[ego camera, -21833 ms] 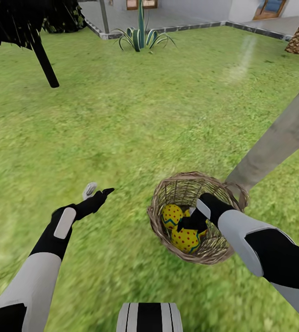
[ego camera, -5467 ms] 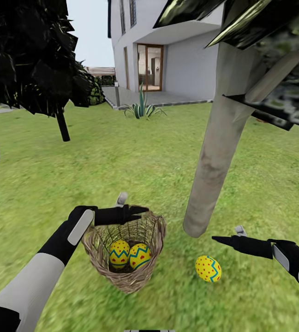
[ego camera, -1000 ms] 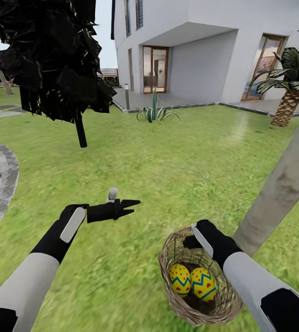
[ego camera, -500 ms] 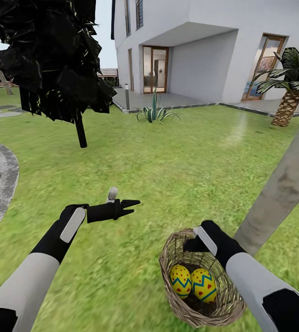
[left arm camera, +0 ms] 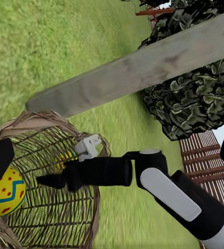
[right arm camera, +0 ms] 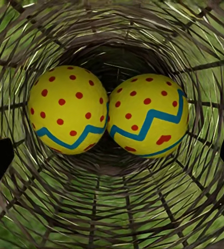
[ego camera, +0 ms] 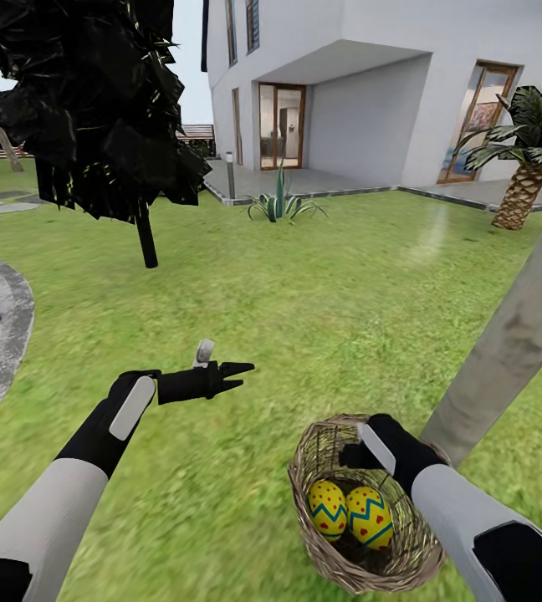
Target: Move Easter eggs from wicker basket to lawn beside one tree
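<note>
Right claw [ego camera: 350, 456] hangs spread over the basket [ego camera: 321, 548]; two eggs [right arm camera: 109, 116] lie below it. Left claw [ego camera: 242, 374] spread, empty.

I see the wicker basket [ego camera: 360, 564] standing upright on the lawn [ego camera: 321, 293], close beside the foot of the tree [ego camera: 505, 351], whose pale grey-tan trunk leans across my head view. Open brown weave, tapering to the base. Two Easter eggs [ego camera: 328, 507] [ego camera: 367, 516] lie side by side at its bottom, touching; yellow, red dots, blue zigzag band. My right wrist camera looks straight down onto both [right arm camera: 68, 110] [right arm camera: 148, 115].
</note>
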